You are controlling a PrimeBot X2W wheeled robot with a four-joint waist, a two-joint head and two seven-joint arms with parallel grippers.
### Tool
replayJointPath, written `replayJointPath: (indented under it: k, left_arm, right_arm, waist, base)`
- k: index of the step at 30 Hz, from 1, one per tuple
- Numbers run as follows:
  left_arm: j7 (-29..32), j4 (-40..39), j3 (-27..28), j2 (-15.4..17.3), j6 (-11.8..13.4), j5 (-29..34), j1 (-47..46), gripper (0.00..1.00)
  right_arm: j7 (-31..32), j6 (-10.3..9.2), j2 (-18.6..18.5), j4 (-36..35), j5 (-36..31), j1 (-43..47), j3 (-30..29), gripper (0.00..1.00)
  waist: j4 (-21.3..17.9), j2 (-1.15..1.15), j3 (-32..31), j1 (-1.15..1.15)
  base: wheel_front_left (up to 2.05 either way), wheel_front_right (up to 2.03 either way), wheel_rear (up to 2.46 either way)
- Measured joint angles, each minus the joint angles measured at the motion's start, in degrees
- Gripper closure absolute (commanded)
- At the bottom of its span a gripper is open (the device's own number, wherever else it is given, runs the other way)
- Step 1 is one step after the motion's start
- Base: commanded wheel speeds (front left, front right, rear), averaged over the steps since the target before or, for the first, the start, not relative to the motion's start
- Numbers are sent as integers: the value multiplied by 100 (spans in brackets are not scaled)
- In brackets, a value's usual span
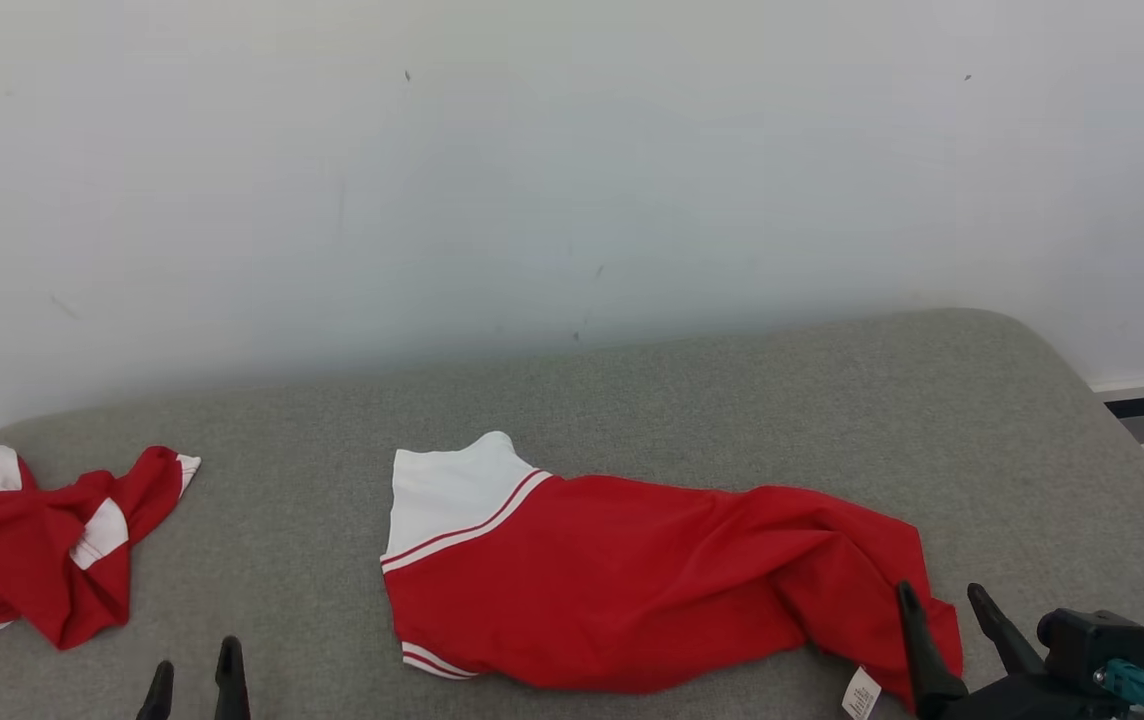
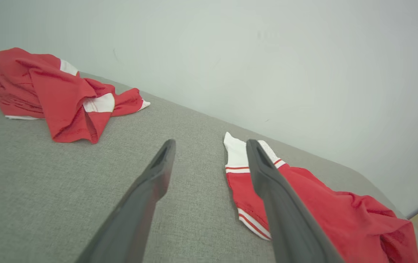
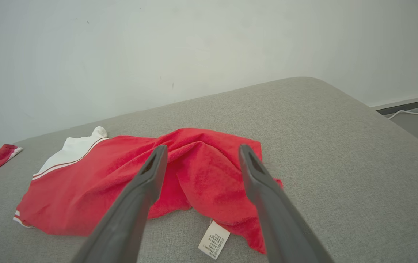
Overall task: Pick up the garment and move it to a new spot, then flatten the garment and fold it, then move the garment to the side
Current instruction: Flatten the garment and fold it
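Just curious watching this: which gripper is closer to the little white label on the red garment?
The right. The right gripper hovers open beside the white label at the garment's crumpled end; the left gripper sits open beyond the garment's opposite, white-trimmed end.

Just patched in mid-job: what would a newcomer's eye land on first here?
The long red fabric garment with a white striped end, lying stretched across the middle of the grey upholstered surface. Next, a second red-and-white garment crumpled in a heap at the surface's left edge. The open right hand is at the stretched garment's rumpled right end, by a white label.
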Motion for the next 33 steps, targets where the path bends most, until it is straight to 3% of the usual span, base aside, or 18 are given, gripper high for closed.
replayJointPath:
  k: [11, 23, 29, 33]
  left_arm:
    - [23, -587, 318, -249, 0, 508, 446, 0]
    - [477, -1021, 558, -542, 0, 829, 581, 0]
    - [1012, -1009, 536, -516, 0, 1006, 480, 0]
    - [1616, -669, 393, -450, 0, 1177, -240, 0]
  right_arm:
    - [3, 2, -7, -1, -81, -49, 79, 0]
    - [5, 1, 5, -4, -135, -57, 146, 0]
    - [13, 1, -1, -48, -149, -60, 191, 0]
    - [51, 2, -22, -126, -187, -70, 224, 0]
  waist:
    - [-12, 0, 5, 1]
    - [-83, 0, 101, 1]
    - [-132, 0, 228, 1]
    - [-173, 1, 358, 1]
  base:
    - [0, 0, 0]
    - [0, 0, 0]
    - [0, 0, 0]
    - [0, 0, 0]
